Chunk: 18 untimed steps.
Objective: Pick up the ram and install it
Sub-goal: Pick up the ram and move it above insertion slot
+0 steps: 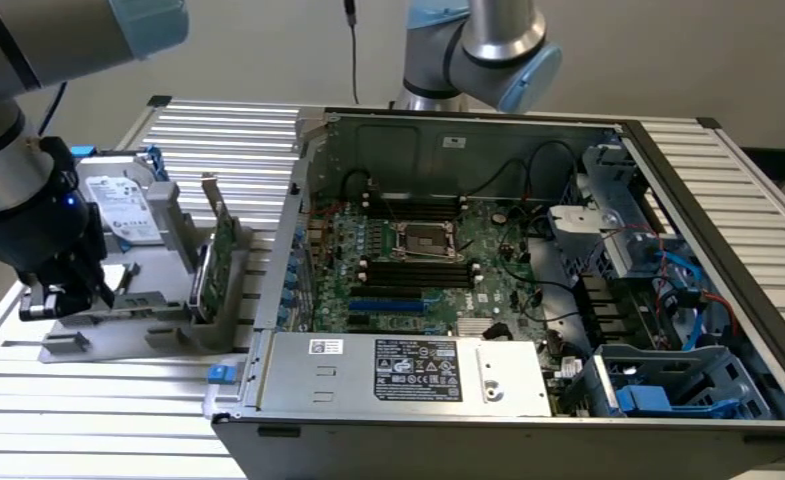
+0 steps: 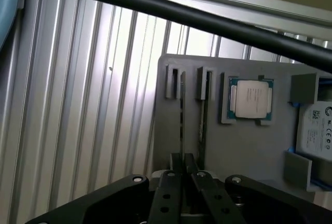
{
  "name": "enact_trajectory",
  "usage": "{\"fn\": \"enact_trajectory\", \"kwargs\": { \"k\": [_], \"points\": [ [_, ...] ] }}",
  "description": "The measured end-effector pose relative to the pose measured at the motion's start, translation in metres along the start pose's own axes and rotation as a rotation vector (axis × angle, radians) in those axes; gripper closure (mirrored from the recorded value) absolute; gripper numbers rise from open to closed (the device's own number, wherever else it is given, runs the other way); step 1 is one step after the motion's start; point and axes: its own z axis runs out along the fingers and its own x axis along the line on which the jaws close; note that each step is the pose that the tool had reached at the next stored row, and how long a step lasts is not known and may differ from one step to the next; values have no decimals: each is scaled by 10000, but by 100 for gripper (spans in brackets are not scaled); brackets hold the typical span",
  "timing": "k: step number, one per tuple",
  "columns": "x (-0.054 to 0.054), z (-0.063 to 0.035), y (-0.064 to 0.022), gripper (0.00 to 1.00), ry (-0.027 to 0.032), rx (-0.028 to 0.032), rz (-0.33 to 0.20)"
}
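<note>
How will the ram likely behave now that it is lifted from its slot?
The ram is thin and is held on edge in the gripper, so it probably moves light and stiff. Its bare narrow board looks fragile; the gripper, shut on its thin edge, could let it tilt.

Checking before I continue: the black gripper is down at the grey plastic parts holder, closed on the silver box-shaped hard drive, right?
Not quite. The black gripper is down at the grey plastic parts holder, but it is closed on the thin ram stick held on edge out of its slot. The silver box-shaped hard drive lies off to one side. The wrist view shows this.
</note>
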Motion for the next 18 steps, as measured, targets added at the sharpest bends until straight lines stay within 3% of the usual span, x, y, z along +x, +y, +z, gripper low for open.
{"fn": "enact_trajectory", "kwargs": {
  "k": [12, 18],
  "points": [
    [-11, -254, -76, 86, -101, 2, 2],
    [7, -464, -326, 86, -215, -69, 3]
  ]
}}
